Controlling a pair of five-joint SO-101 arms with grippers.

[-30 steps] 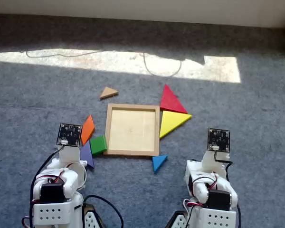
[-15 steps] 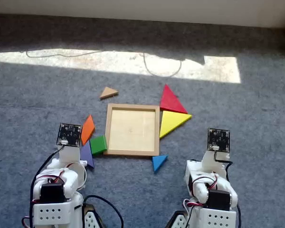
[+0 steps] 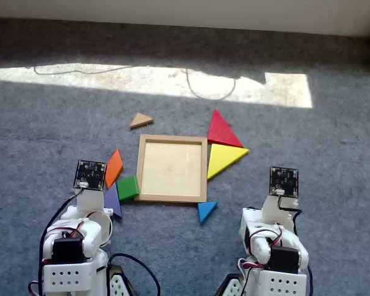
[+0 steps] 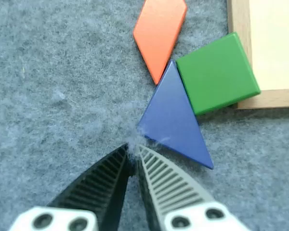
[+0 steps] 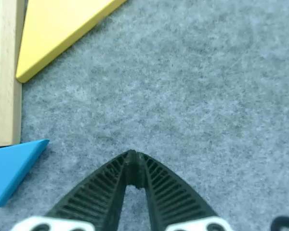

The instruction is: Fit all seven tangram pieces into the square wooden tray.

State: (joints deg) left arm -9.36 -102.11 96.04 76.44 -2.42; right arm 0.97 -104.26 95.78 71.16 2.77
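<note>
The left gripper (image 4: 132, 154) is found with its fingers drawn together and nothing between them. Its tips are held low over the carpet (image 4: 53, 96), just beside one corner of the indigo triangle (image 4: 176, 122); contact with that corner cannot be confirmed. The indigo triangle is laid flat, one edge against the green square (image 4: 216, 72) and its apex meeting the tip of the orange parallelogram (image 4: 160, 33). The green square is set against the outer left rim of the wooden tray (image 4: 240, 53), close to the tray's near left corner.

The right gripper (image 5: 133, 158) is likewise found closed, with nothing gripped, over bare carpet. The blue triangle (image 5: 12, 166) is noted near it, just beside the tray's near right corner. The yellow triangle (image 5: 58, 29) is laid farther off, one corner touching the tray's right rim.

In the high view, the red triangle (image 3: 222, 131) is seen directly beyond the yellow triangle, touching it, next to the tray's far right corner. The tan triangle (image 3: 140, 120) is placed apart from the tray, beyond its far left corner. All seven pieces are recorded flat on the carpet, outside the tray. A cable (image 3: 203, 94) is trailed across the sunlit strip of carpet on the far side.
</note>
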